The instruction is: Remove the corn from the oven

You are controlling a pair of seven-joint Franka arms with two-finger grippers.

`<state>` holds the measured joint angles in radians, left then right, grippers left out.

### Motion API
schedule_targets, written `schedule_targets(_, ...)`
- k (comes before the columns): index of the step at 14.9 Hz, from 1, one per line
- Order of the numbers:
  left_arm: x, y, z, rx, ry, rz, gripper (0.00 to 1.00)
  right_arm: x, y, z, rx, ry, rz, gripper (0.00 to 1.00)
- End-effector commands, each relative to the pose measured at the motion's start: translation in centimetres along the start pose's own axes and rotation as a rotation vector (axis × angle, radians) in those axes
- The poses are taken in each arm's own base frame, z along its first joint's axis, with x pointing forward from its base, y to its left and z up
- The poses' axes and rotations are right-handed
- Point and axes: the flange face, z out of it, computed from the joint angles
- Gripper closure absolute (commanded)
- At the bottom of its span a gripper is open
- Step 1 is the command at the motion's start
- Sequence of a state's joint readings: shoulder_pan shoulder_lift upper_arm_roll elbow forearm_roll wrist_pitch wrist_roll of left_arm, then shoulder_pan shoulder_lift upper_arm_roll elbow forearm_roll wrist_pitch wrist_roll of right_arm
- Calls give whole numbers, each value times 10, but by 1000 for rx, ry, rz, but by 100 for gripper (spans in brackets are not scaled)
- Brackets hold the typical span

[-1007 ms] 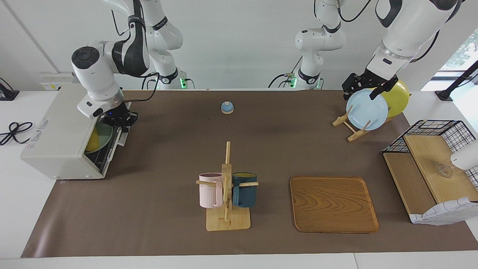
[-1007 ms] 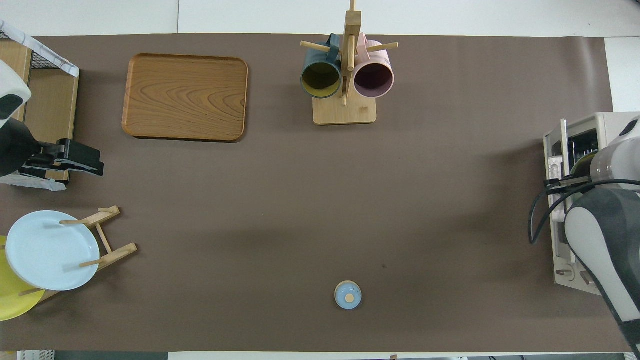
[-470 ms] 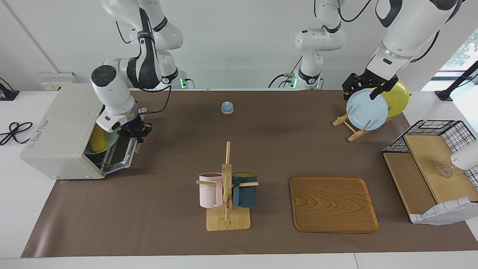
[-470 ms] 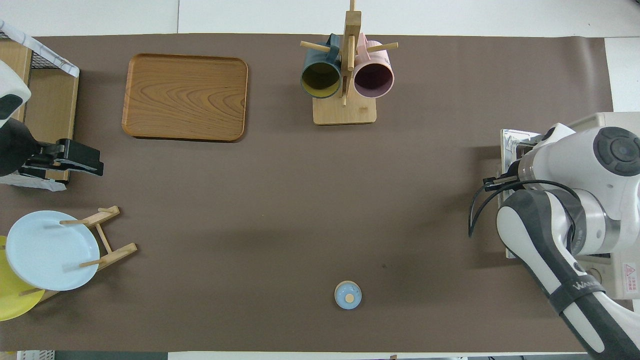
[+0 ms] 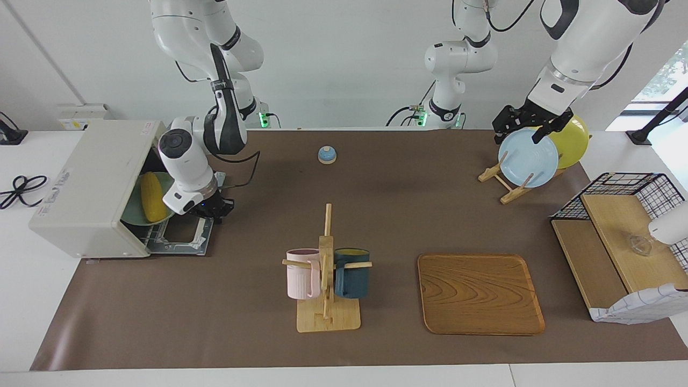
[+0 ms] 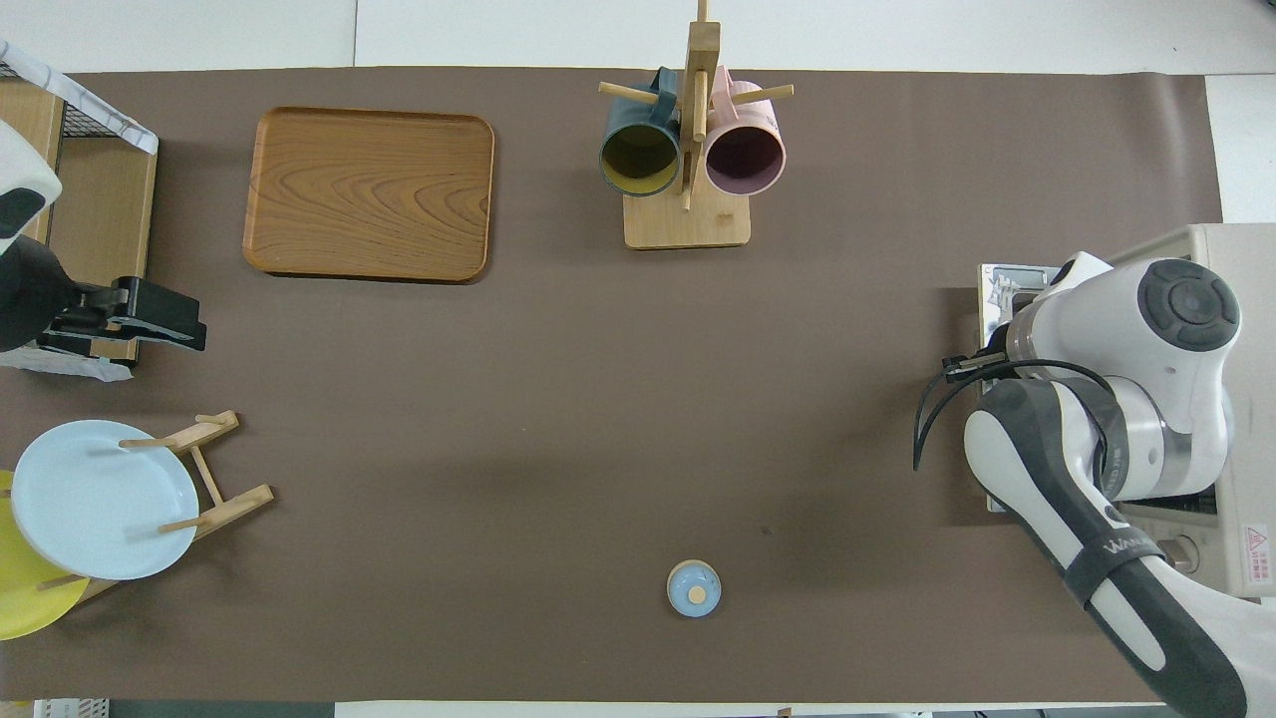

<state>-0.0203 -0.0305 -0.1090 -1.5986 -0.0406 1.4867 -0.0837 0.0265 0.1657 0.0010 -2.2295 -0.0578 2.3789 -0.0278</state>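
Now, bright yellow tapered corn cob [image 5: 152, 196] on green plate [image 5: 130, 214] inside boxy off-white toaster oven [image 5: 88, 183] with door [image 5: 184, 235] dropped flat, right end effector [image 5: 213, 209] clamped shut at door's handle edge, left end effector [image 5: 529, 122] spread wide, empty, beside wooden shelf.

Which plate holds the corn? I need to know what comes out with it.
The green plate inside the oven carries the corn; the blue plate and yellow plate stand bare in the rack.
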Motion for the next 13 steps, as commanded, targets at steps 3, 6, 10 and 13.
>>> schedule_targets(3,-2,-2,-7,-5,26,-11,0,11,-29,-2,-27,28,54,100)
schedule_targets(6,-2,-2,-7,-5,28,-13,0,22,-54,-25,25,7,72,100)
schedule_targets(10,-2,-2,-7,-5,28,-13,0,32,-45,-72,16,-85,123,30)
schedule_targets(13,-2,-3,-8,-5,29,-16,0,14,-14,-104,-21,-126,66,27)
